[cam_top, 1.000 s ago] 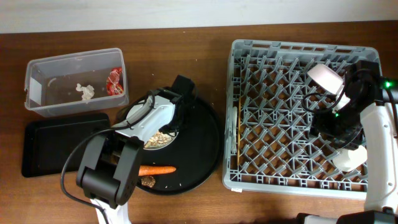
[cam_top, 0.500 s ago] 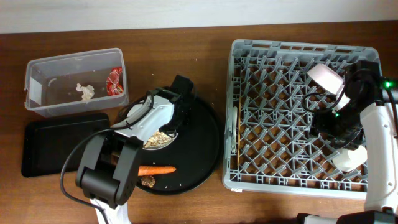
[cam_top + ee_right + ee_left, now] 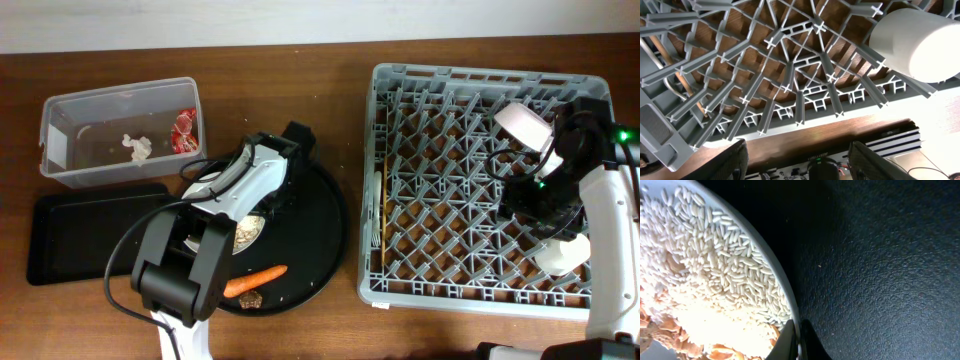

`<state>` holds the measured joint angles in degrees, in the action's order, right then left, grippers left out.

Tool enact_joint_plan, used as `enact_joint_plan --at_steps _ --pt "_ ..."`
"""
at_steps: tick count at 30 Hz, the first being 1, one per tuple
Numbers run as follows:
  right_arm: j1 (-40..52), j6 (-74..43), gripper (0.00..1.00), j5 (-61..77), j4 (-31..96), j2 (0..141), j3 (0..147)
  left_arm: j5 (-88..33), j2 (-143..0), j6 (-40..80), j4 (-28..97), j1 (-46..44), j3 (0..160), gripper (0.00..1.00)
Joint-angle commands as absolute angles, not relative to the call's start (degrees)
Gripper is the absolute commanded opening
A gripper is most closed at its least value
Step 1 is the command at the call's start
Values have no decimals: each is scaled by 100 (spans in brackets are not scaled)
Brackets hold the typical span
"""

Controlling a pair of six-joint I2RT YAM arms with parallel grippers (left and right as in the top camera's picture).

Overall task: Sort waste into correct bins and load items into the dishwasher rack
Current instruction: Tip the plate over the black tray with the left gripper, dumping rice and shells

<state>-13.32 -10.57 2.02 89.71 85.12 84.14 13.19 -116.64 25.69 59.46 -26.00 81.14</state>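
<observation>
Brown wooden tabletop [image 3: 300, 90] carries everything: the bins at the far left, a round black tray [image 3: 320, 215] in the middle and the grey dishwasher rack [image 3: 450, 292] on the right. The left gripper [image 3: 799, 341] has its fingers [image 3: 786, 339] closed narrow on the rim of the white plate [image 3: 786, 290], one tip on each side of it. That grip lets the plate be carried or tipped by its edge without touching the food. Rice [image 3: 710, 265] and beige scraps [image 3: 670, 330] lie heaped on the plate, which the overhead view shows over the left part of the round tray. My reading is that the food has to be emptied into a bin before the plate can go in the rack.

The clear tub [image 3: 100, 130] already holds the crumpled napkin [image 3: 135, 148] and the red wrapper [image 3: 186, 130], dry rubbish kept together. The flat black tray [image 3: 80, 240] lies just beside it on the robot's side, shows nothing in it, and looks meant for the food waste. The carrot [image 3: 255, 280] and a small brown lump [image 3: 247, 298] lie on the round tray near its front edge, beside the plate, not yet sorted.

The right gripper [image 3: 796, 150] hangs over the rack's front right part with its fingers wide apart and nothing between them. A white cup [image 3: 920, 42] sits among the pegs just beside it. A pale bowl [image 3: 524, 124] seems propped on the pegs farther back, probably so that it stays put and drains
</observation>
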Motion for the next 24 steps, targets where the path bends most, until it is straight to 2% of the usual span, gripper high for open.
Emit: enact_joint_plan --at_steps 1,6,11,16,19,24 --pt "-1354 -1070 68 235 8978 8462 8405 1544 -11730 2519 6357 -2550 8628 0" --pt "-1354 -1070 68 235 8976 8462 8405 1553 -11684 2521 7389 -2550 9747 0" --pt "-1354 -1070 68 235 8986 8462 8405 1780 -11096 2751 7771 -2399 9780 0" --pt "-1354 -1068 68 233 9000 8462 8405 1160 -10763 2235 7878 -978 9780 0" --pt "-1354 -1068 68 233 9002 8462 8405 -51 -10759 1544 7824 23 9778 0" --pt "-1354 -1028 68 233 9015 8462 8405 -1297 -10744 803 7887 1299 9776 0"
